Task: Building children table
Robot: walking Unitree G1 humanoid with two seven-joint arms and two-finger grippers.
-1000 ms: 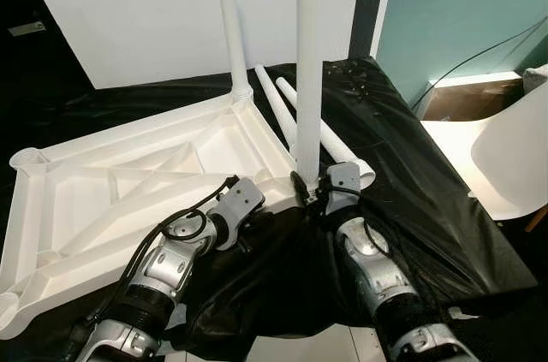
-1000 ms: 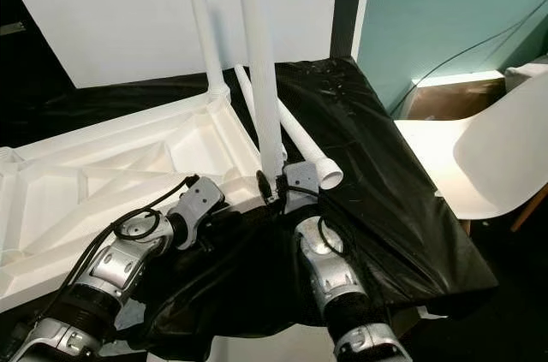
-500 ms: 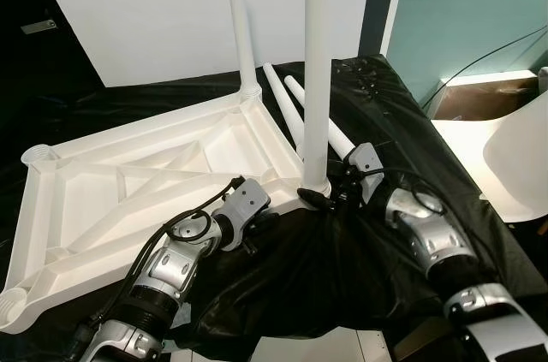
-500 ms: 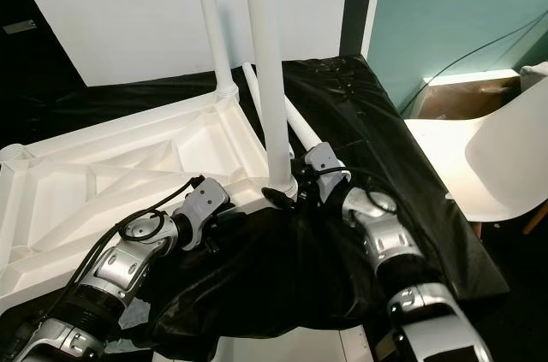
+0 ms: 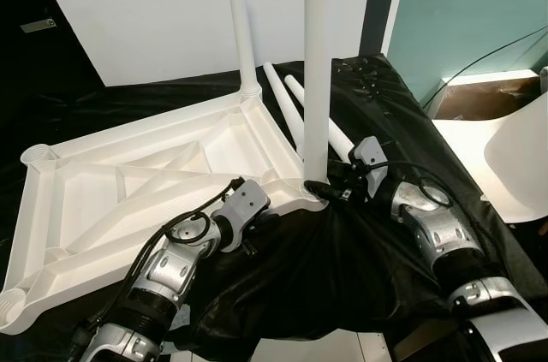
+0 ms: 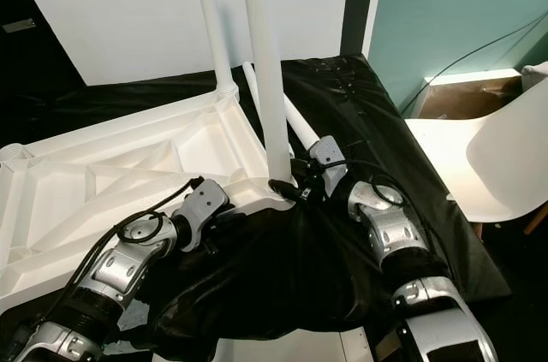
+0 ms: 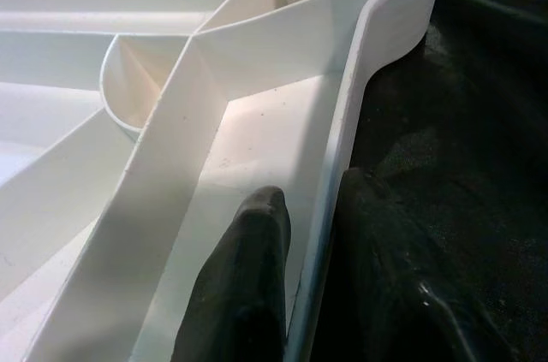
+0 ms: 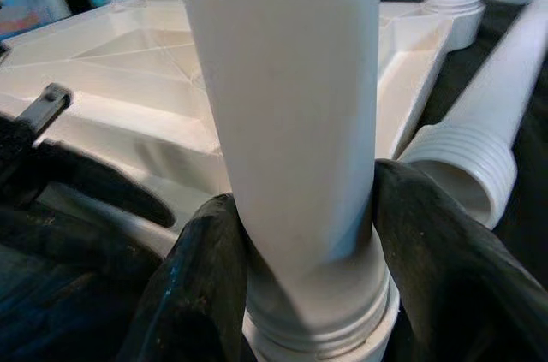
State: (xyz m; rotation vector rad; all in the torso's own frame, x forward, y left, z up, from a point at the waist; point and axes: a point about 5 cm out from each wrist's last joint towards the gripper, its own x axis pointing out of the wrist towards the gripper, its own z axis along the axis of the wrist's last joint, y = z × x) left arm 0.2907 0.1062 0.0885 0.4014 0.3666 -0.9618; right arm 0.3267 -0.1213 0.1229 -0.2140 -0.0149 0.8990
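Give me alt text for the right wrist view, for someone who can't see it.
The right tool clamps its two black fingers around the base of an upright white plastic table leg standing in a corner socket of the upturned white plastic tabletop. A loose white threaded leg lies beside it on black sheeting.

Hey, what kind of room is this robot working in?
Probably a room at home used for furniture assembly: an upturned white table top on a black sheet, a white chair beside a teal wall.

table top [image 5: 128, 182]: 1 | legs standing up [image 5: 315, 71]: 2 | legs lying down [image 5: 287, 109]: 2 | chair [image 6: 501, 165]: 1
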